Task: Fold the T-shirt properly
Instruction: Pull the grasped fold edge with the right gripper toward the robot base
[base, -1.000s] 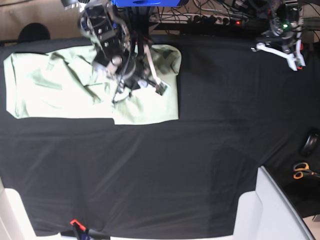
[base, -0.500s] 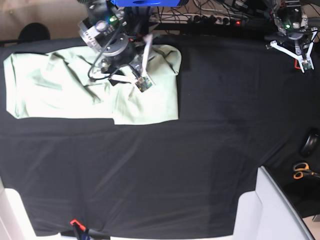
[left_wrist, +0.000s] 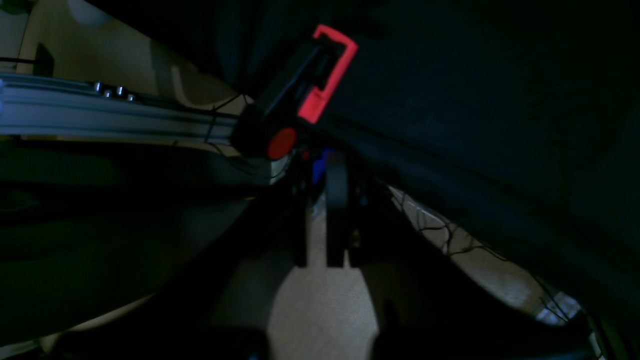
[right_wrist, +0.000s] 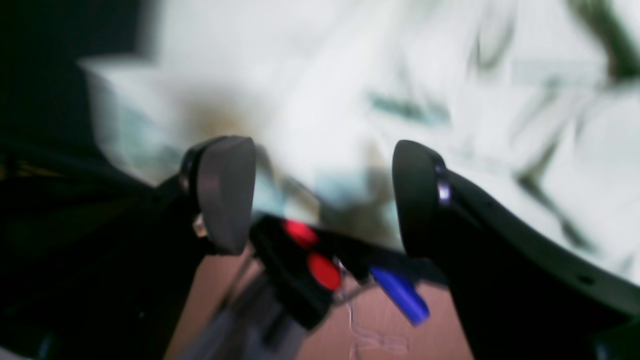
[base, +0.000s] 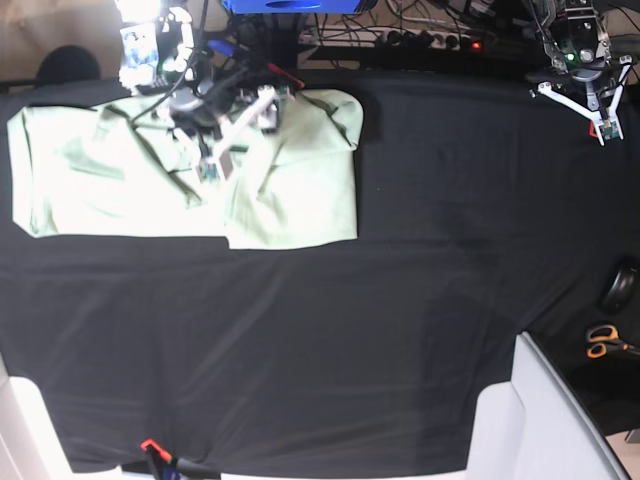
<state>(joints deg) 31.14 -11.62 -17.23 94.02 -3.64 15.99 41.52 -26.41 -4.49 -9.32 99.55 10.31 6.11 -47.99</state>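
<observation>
While the T-shirt (base: 190, 185) lies flat at the far left of the black-covered bench (base: 330, 350), partly folded into a long rectangle with a lower flap at its right end, the right gripper (base: 232, 135) hovers over its upper middle. Its fingers (right_wrist: 225, 192) stand wide apart with nothing between them; the wrist view is blurred, so whether they touch the cloth is hard to say. The cloth looks thin, soft and light: it should slide and wrinkle easily, so pinch it at an edge or corner, probably the right-hand hem or the far left corners. Far right, the left gripper (base: 600, 118) sits well away from the shirt at the back edge, fingers closed, empty. Scissors (base: 605, 343) lie at the right edge.
</observation>
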